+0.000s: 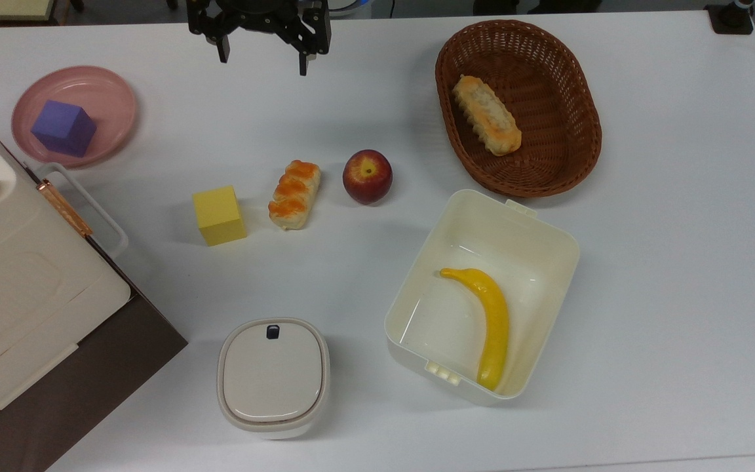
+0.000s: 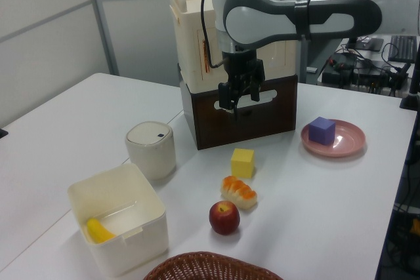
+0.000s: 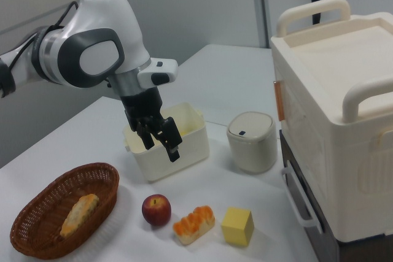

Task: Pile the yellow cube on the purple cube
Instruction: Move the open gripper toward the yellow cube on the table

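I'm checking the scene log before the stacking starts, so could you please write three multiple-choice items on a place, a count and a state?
1. The purple cube sits
A) on the pink plate
B) in the basket
C) in the white box

2. How many bread pieces are there?
A) one
B) two
C) three

3. The hand is
A) shut on the yellow cube
B) open and empty
C) shut on the apple

Answers: 1 A, the cube rests on the plate; 2 B, one in the basket, one beside the yellow cube; 3 B, its fingers are spread above the table, holding nothing.
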Robot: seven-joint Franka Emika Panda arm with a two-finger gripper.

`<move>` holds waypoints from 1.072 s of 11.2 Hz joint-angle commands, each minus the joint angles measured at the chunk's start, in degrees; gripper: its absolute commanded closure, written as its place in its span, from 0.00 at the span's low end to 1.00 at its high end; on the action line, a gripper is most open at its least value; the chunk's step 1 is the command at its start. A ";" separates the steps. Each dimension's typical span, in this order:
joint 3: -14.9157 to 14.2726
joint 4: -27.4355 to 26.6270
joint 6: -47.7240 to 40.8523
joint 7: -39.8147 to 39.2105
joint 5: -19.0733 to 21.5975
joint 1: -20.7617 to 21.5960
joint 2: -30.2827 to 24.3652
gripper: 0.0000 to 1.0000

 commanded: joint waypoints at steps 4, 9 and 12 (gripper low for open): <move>-1.20 -0.16 -4.39 0.08 -0.71 0.39 -2.72 0.00; -1.11 -0.25 -5.26 0.26 -0.36 -0.23 -2.82 0.00; -1.20 -0.60 -5.18 0.09 -0.27 -1.28 -2.82 0.00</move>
